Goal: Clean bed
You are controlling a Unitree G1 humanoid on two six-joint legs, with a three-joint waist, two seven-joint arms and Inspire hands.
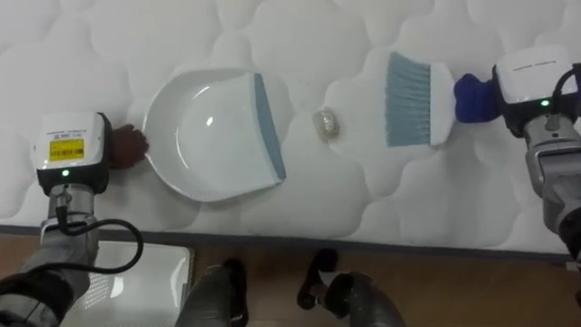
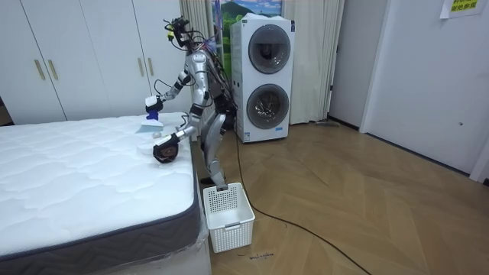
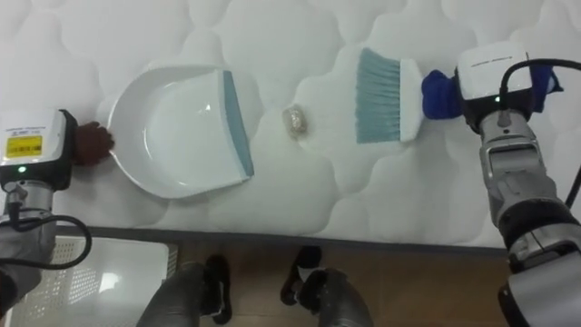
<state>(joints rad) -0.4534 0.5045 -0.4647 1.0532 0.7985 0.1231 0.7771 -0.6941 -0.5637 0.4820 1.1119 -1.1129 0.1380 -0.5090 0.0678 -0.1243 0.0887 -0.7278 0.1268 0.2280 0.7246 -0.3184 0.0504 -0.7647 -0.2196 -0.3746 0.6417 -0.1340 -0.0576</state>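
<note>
Both hands are clenched on handles: left hand (image 1: pixel 71 150) on the dustpan (image 1: pixel 213 136), right hand (image 1: pixel 531 77) on the brush (image 1: pixel 413 100), litter (image 1: pixel 328 125) between.

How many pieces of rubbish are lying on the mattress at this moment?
1. A small crumpled scrap lies on the mattress between the dustpan and the brush, touching neither. More could be hidden under them.

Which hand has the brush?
The right hand: the brush has its blue handle running into it, bristles toward the scrap. The left hand is at the dustpan.
</note>
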